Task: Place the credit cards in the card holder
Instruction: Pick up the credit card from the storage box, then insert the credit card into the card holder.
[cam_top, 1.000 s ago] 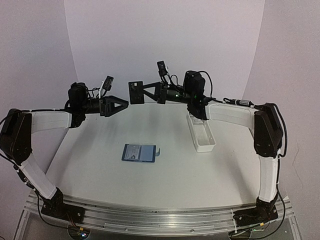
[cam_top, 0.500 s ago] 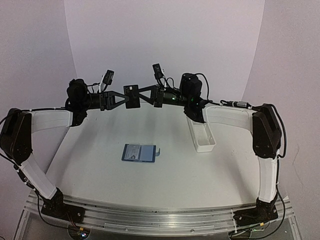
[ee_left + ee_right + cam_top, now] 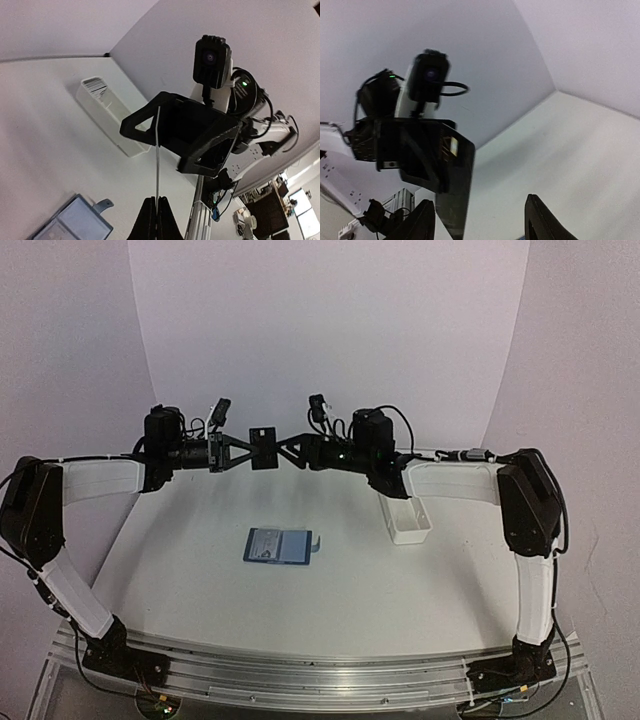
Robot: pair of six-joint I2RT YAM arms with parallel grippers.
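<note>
Item: dark rectangular credit card [image 3: 263, 448], held in mid-air at the upper centre of the overhead view, above the white table [image 3: 200, 580]. Left gripper [image 3: 249, 448]: jaws pressed together, pinching the card's edge; in its wrist view the card runs edge-on as a thin pale line rising from the fingertips. Right gripper [image 3: 284, 448]: facing the left one from the card's other side, fingers [image 3: 540, 220] spread wide, with the card standing between them nearer the left-of-frame finger; contact cannot be told. Small dark-blue card holder [image 3: 278, 546]: lying open and flat at the centre of the table, pale pocket pages up, snap tab at its right edge. Long white rectangular tray [image 3: 408, 522]: right of centre, under the right arm, card edges showing at one end.
</note>
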